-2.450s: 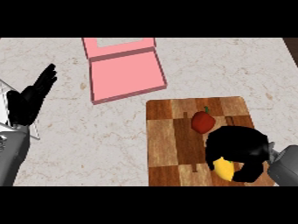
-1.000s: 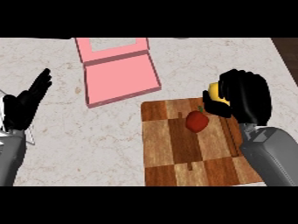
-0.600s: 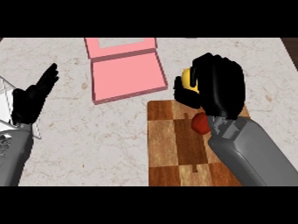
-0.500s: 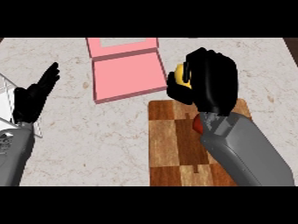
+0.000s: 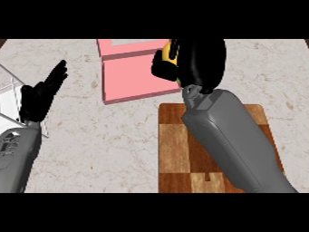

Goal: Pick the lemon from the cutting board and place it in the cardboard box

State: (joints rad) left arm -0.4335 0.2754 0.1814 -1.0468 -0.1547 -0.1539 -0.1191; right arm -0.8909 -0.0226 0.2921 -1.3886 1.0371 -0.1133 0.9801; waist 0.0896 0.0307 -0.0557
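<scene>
My right hand (image 5: 198,61): fingers curled round the lemon (image 5: 165,55), over the pink cardboard box (image 5: 133,74)'s right edge.
My left hand (image 5: 41,94): open, fingers up, at left.
Cutting board (image 5: 173,149): under my right forearm.

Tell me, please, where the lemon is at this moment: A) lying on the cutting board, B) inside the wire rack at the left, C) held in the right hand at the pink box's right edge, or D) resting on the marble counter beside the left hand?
C: the right hand is curled round the yellow lemon at the right edge of the pink box, up past the cutting board.
</scene>
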